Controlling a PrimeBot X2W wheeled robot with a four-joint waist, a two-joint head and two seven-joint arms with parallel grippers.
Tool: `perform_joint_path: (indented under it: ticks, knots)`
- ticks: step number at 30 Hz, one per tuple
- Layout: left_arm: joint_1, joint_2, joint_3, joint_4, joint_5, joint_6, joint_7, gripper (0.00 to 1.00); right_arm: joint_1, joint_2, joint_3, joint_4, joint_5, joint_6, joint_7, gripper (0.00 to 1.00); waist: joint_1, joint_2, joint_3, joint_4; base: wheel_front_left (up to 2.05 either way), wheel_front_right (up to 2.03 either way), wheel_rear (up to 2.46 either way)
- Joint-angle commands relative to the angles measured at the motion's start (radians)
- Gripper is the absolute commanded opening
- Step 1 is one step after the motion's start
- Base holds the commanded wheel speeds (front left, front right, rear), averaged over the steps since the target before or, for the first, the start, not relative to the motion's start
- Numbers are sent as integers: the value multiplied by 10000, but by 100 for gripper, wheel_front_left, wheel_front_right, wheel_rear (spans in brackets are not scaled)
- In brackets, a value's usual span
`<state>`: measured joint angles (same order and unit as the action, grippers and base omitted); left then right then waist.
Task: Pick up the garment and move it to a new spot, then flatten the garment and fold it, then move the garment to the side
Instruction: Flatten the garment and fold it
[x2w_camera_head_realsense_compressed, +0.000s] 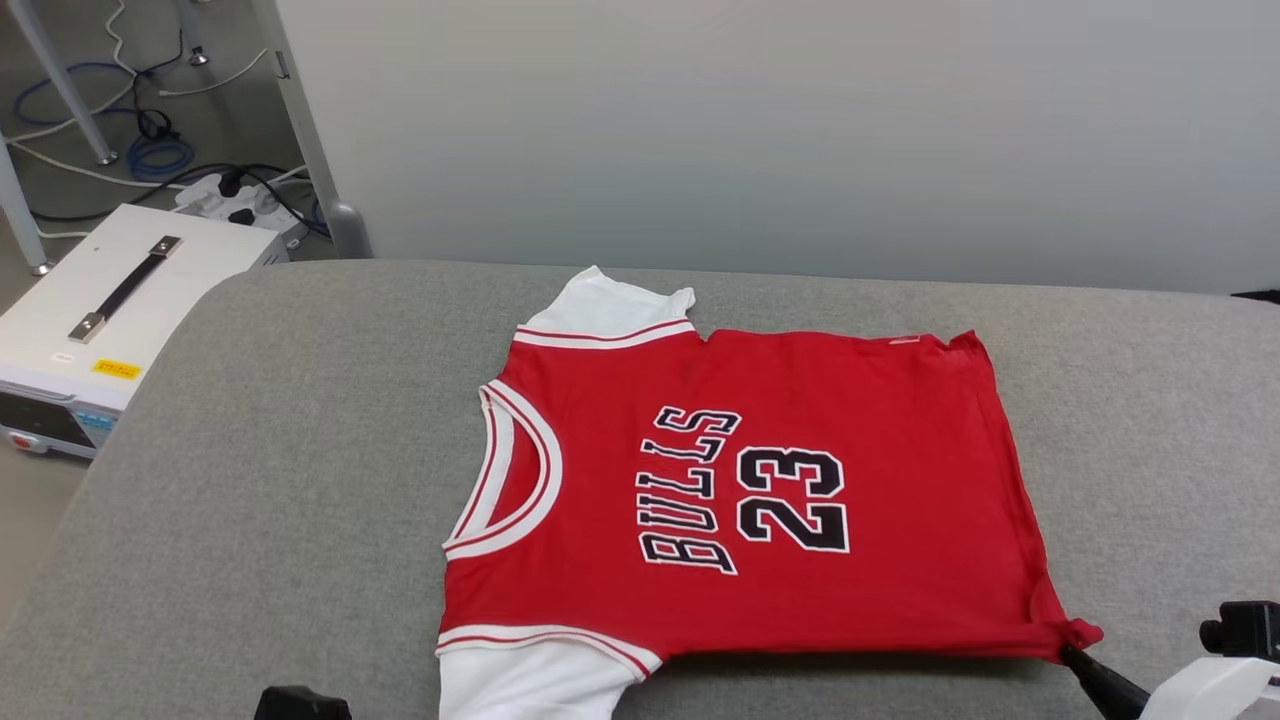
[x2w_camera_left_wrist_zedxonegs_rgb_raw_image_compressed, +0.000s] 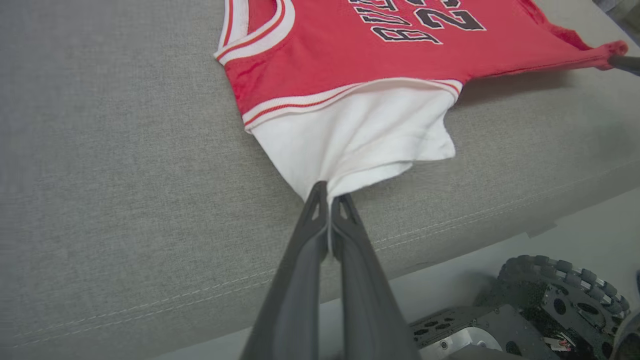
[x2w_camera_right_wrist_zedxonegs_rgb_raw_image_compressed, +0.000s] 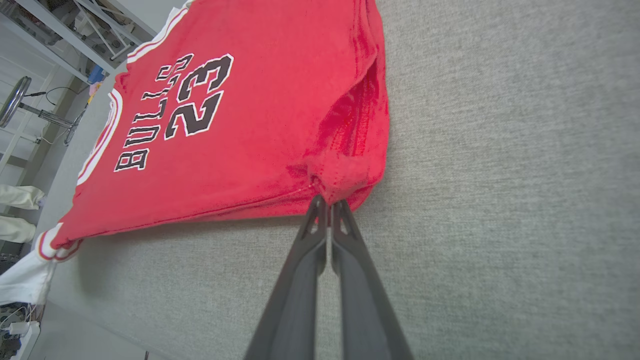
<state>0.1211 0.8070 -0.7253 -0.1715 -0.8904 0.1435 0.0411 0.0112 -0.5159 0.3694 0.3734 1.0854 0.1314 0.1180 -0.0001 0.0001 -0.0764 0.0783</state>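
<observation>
Two grips: jersey (x2w_camera_head_realsense_compressed: 760, 480) by bench's (x2w_camera_head_realsense_compressed: 250, 450) near edge
My left gripper (x2w_camera_left_wrist_zedxonegs_rgb_raw_image_compressed: 330, 198): pinching white sleeve (x2w_camera_left_wrist_zedxonegs_rgb_raw_image_compressed: 360, 140)
My right gripper (x2w_camera_right_wrist_zedxonegs_rgb_raw_image_compressed: 329, 201): pinching hem corner (x2w_camera_right_wrist_zedxonegs_rgb_raw_image_compressed: 346, 175)

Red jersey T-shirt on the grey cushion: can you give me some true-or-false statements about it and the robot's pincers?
The red jersey T-shirt with white short sleeves lies number-side up on the grey fabric surface. True.
The left gripper is shut on a red corner. False: it pinches the nearer white sleeve.
The right gripper is shut on the shirt's red bottom corner. True.
The shirt is folded in half. False: it lies spread open, whole front showing.
</observation>
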Motion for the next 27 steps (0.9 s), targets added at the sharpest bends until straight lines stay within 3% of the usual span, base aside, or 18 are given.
perform_joint_path:
  ticks: [1, 5, 13, 27]
  knots:
    - [-102, 72, 120, -67, 188, 77, -121, 0, 129, -46, -210, -223, -78, -7, 31, 0, 1, -1, 110, -43, 0, 0, 0]
    - [-602, 94, 298, -132, 456, 65, -249, 0, 193, 47, -843, -847, -390, -7, 349, 0, 1, -1, 426, -112, 0, 0, 0]
    - [-2291, -47, 429, 245, 938, -377, 110, 0, -376, 631, -2057, -1870, -1388, -7, 1451, 0, 1, -1, 1292, -253, 0, 0, 0]
    - [-5382, -686, 318, 2099, 1388, -1479, 1140, 0, -2292, 1817, -2978, -1856, -3424, -7, 3060, 0, 1, -1, 2792, -481, 0, 0, 0]
